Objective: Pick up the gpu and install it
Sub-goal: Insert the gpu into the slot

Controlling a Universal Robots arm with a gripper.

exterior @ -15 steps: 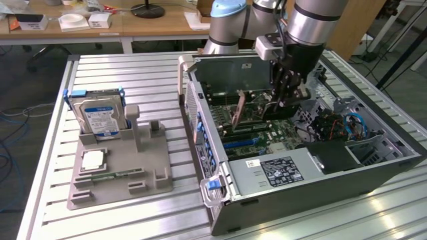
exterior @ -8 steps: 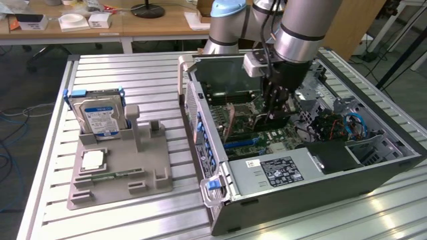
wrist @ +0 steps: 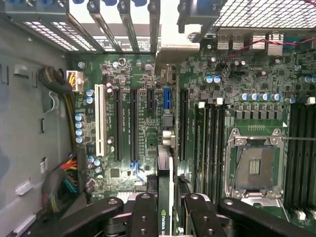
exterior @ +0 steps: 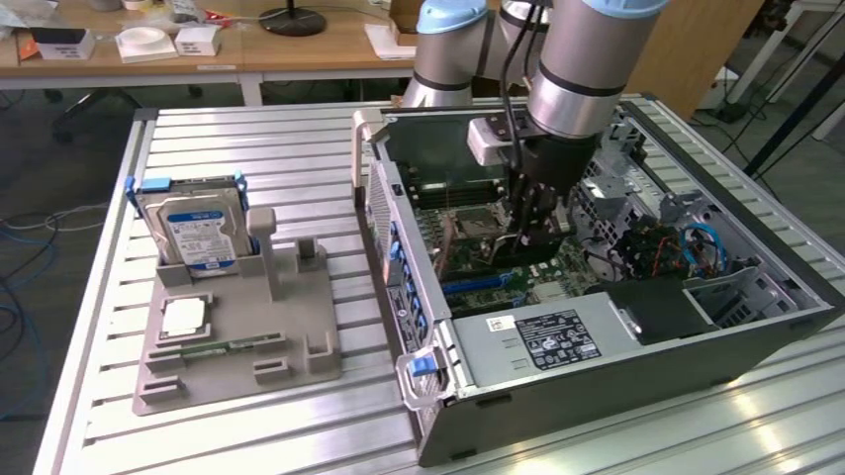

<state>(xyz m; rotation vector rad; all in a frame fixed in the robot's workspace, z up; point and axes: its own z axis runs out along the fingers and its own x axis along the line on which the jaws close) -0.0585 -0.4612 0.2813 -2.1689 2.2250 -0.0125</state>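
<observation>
My gripper (exterior: 535,223) reaches down into the open computer case (exterior: 779,327), over the green motherboard (wrist: 123,74). It is shut on the gpu (wrist: 165,168), which the wrist view shows edge-on as a thin dark card running from my fingers (wrist: 143,212) to its silver bracket (wrist: 170,54) by the case's rear slots. The card lines up over the expansion slots, close to the long blue slot (wrist: 167,98). Whether it touches a slot I cannot tell. In the exterior view the gpu (exterior: 521,247) is a dark shape below the wrist.
A grey fixture (exterior: 297,361) at the exterior view's left holds a silver hard drive (exterior: 198,233), a processor chip (exterior: 185,315) and a RAM stick (exterior: 218,348). Inside the case are the power supply (exterior: 555,336), the open processor socket (wrist: 254,168) and bundled cables (wrist: 64,177).
</observation>
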